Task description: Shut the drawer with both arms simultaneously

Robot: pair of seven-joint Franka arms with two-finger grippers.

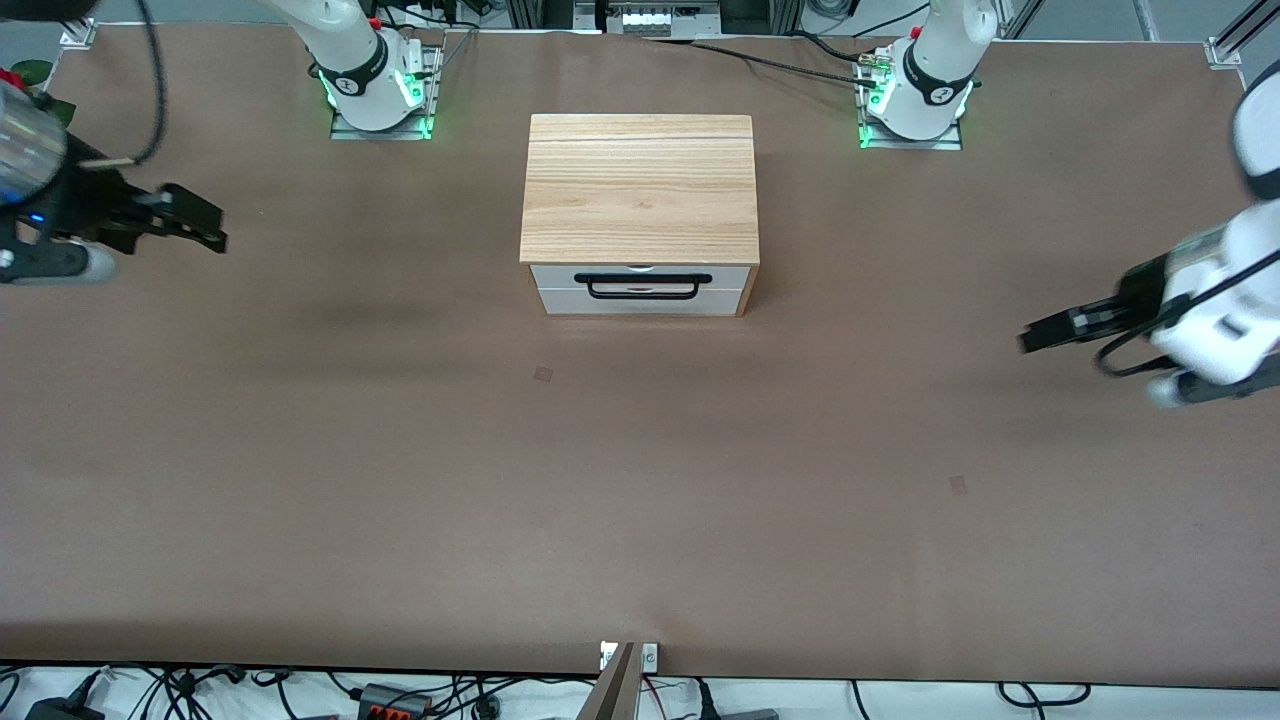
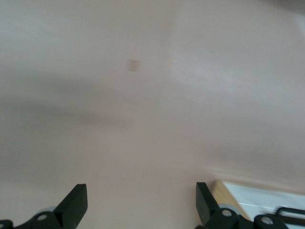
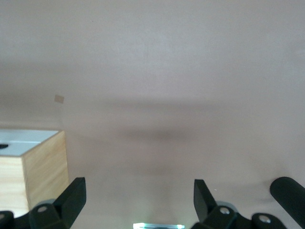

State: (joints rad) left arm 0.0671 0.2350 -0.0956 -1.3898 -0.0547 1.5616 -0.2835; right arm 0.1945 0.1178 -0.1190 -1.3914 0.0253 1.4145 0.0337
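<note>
Both grippers we see wide apart and holding nothing: left gripper (image 1: 1035, 338) and right gripper (image 1: 212, 232) hover at the table (image 1: 640, 500) ends, drawer (image 1: 642, 279) shut

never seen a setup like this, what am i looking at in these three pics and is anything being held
These are two white robot arms bolted to a brown table, each ending in a black two-fingered tool. The big picture is taken from a high camera facing the robots. The other two come from cameras on the arms' wrists, looking past their own fingers.

In the middle of the table stands a small light-wood cabinet. Its drawer, white-fronted with a black bar handle, looks pushed in, flush with the panel below.

The left tool hangs over the table at the left arm's end, and the right tool over the right arm's end. Both are open, away from the cabinet, and hold nothing.
</note>
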